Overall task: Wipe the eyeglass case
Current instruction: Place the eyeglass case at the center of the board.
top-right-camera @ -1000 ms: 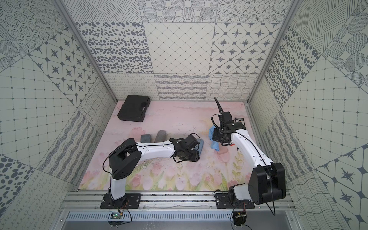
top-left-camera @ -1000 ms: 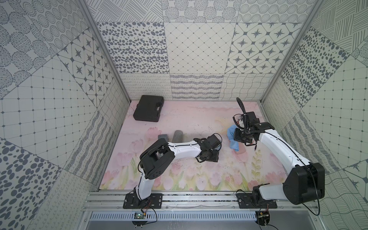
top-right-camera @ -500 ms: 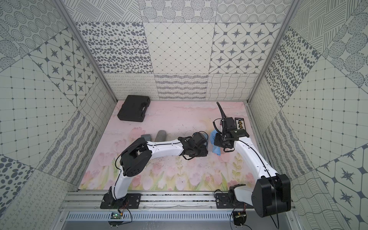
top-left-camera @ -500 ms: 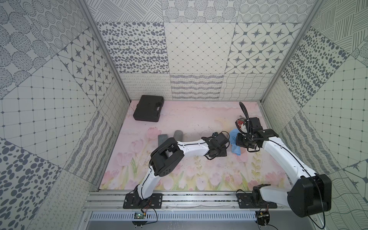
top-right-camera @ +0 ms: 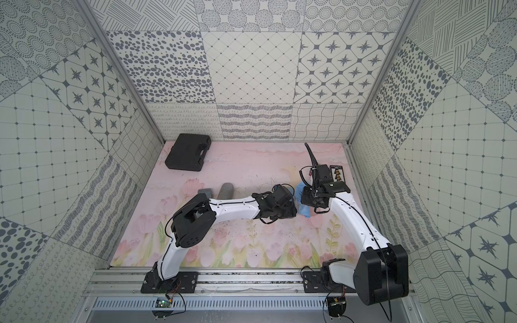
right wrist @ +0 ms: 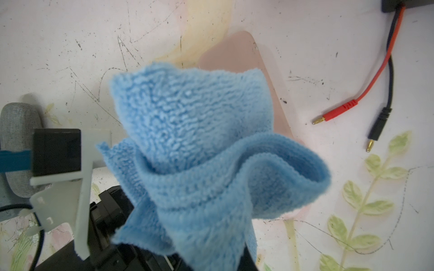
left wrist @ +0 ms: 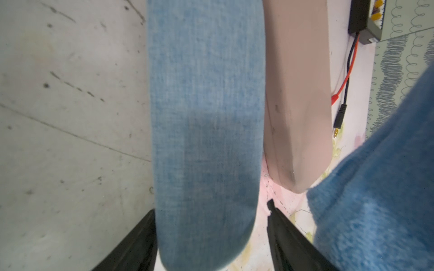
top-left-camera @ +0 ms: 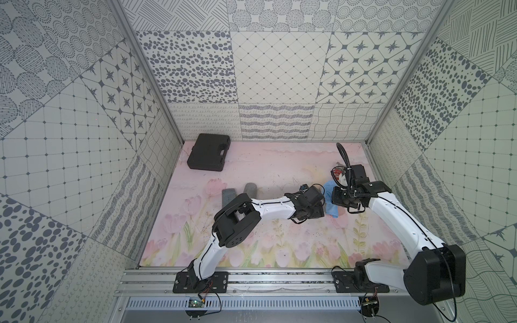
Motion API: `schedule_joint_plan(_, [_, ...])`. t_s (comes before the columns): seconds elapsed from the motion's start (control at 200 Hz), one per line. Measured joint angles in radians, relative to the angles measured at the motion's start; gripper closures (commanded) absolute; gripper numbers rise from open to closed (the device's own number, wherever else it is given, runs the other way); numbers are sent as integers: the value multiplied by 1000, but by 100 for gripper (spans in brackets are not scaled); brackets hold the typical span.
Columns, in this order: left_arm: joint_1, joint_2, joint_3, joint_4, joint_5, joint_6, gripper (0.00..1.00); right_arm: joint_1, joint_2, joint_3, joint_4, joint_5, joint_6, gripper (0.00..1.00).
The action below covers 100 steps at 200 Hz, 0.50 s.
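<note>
At the back left of the flowered mat (top-left-camera: 268, 165), a black tool case (top-left-camera: 208, 152) is seen lying flat near the wall. Nearer the middle, a first grey case (top-left-camera: 228, 194) and a second grey case (top-left-camera: 251, 189) are laid side by side, the first partly hidden by the left arm (top-left-camera: 271, 208). That arm is stretched across to the right. In the left wrist view the left gripper (left wrist: 210, 208) is shown with its jaws spread. The blue denim eyeglass case (left wrist: 204, 117) is placed between the fingers (left wrist: 291, 237), and a strip of mat is seen between the case and one finger. The case is rested on the mat. Just beside it a pink case (left wrist: 298, 93) is laid flat. Further right, a blue cloth (right wrist: 211, 152) is pinched in the right gripper (top-left-camera: 340, 202), whose jaws are pressed together on it, and the cloth is held close to the denim case. At the far right a black device (top-right-camera: 337, 174) is set by the wall, with a red lead (right wrist: 340, 110) and a black lead (right wrist: 381, 119) trailed onto the mat.
</note>
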Motion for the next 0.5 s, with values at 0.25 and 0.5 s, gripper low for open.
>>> schedule_joint_plan(0.25, [0,-98,-73,-71,-47,19,15,-3,0,2,0,-19,0,100])
schedule_joint_plan(0.5, [-2,-238,-117,-165,-189,119,6,31,15,12,3,-52,20,100])
